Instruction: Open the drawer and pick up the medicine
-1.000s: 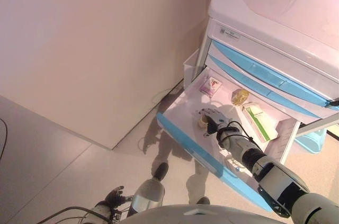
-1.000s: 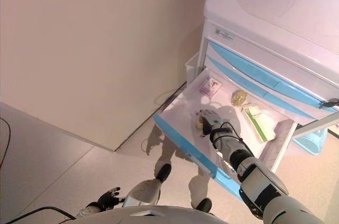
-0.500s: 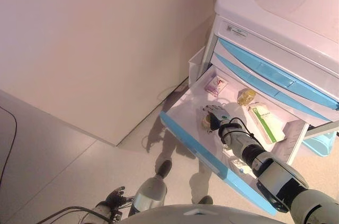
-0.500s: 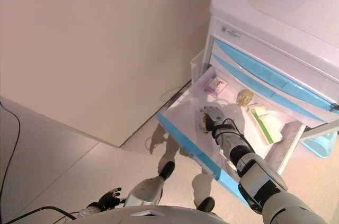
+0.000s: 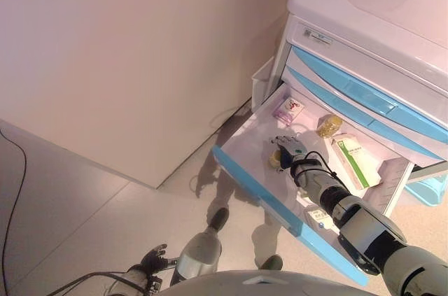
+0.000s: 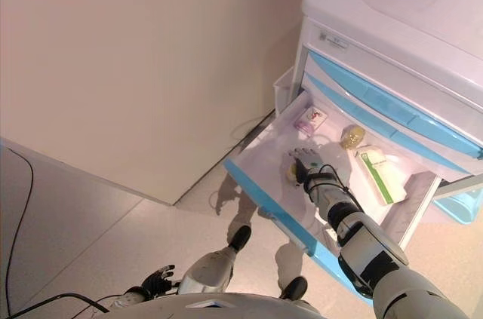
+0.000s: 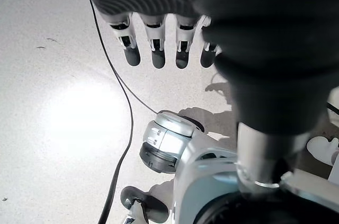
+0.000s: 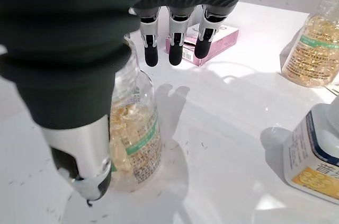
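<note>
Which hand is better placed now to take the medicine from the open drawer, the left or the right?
Right. The right hand is open inside the white open drawer, beside the clear bottle of yellow capsules. The left hand hangs low over the floor, far from the drawer.

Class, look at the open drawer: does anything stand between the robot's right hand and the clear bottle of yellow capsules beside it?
Nothing visible does. The right hand hangs open right at the clear bottle, thumb alongside it. The pink box lies beyond the fingertips.

Printed text on the bottles.
</note>
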